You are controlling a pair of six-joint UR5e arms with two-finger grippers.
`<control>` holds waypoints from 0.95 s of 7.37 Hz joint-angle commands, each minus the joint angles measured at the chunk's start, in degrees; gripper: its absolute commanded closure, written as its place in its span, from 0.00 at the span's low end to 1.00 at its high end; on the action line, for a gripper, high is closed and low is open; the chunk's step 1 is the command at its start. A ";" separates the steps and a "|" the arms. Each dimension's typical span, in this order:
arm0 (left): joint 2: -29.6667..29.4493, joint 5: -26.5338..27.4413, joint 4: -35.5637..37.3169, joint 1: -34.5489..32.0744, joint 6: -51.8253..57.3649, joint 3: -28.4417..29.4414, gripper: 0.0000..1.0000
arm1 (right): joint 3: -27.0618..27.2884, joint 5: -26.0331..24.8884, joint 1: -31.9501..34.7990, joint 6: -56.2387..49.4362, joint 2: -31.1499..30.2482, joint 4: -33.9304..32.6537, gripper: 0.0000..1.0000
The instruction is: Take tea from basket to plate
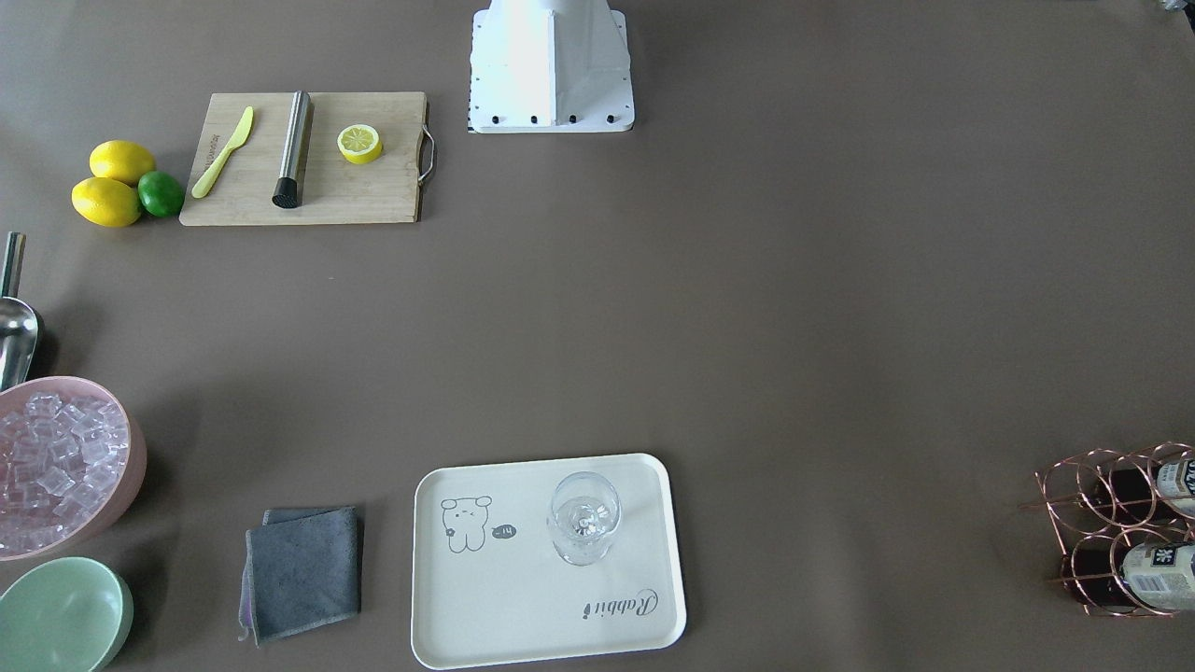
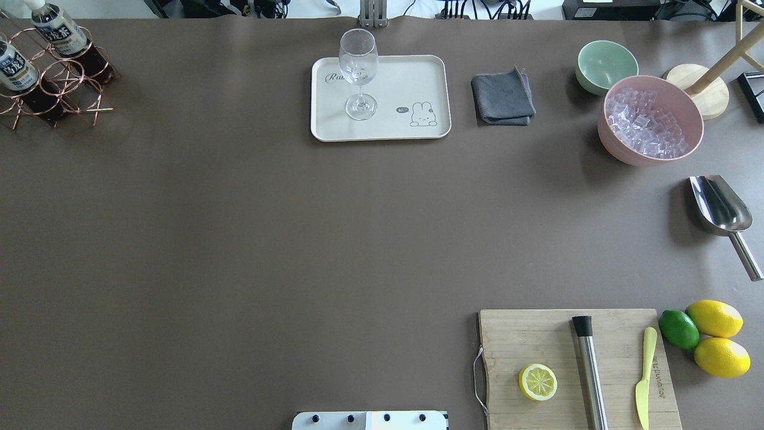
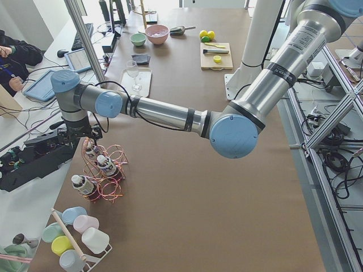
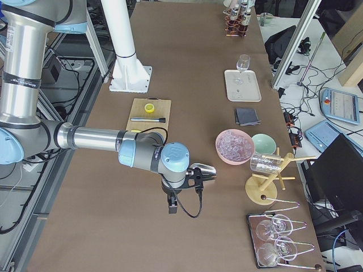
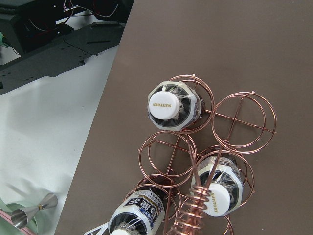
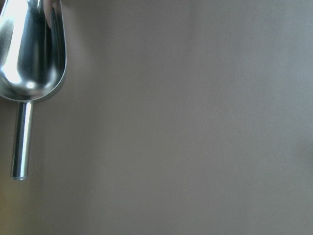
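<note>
The copper wire basket (image 5: 239,117) stands at the table's far left corner (image 2: 59,89) and holds three tea bottles with white caps (image 5: 173,105) (image 5: 215,198) (image 5: 139,215). The cream plate (image 2: 406,77) with a cartoon drawing lies at the far middle and carries a clear stemmed glass (image 2: 358,71). My left gripper (image 3: 84,140) hangs just above the basket's handle; it shows only in the left side view and it is open. My right gripper (image 4: 173,205) hovers beside the metal scoop (image 6: 32,49); it is open too.
A grey cloth (image 2: 502,98), a green bowl (image 2: 606,64) and a pink bowl of ice (image 2: 650,119) sit right of the plate. A cutting board (image 2: 537,334) holds a lemon half, a muddler and a knife. Lemons and a lime (image 2: 678,328) lie beside it.
</note>
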 commanded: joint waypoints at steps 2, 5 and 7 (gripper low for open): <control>0.58 -1.48 0.22 -0.32 0.13 -0.01 1.00 | 0.23 0.06 0.00 0.13 0.03 0.00 0.00; 0.05 -2.09 1.62 -3.30 2.23 -0.79 1.00 | 0.40 0.06 0.09 0.30 0.03 0.00 0.00; -0.03 -3.07 7.74 -4.53 5.55 -6.13 1.00 | 0.40 -0.03 0.00 0.48 0.03 0.00 0.00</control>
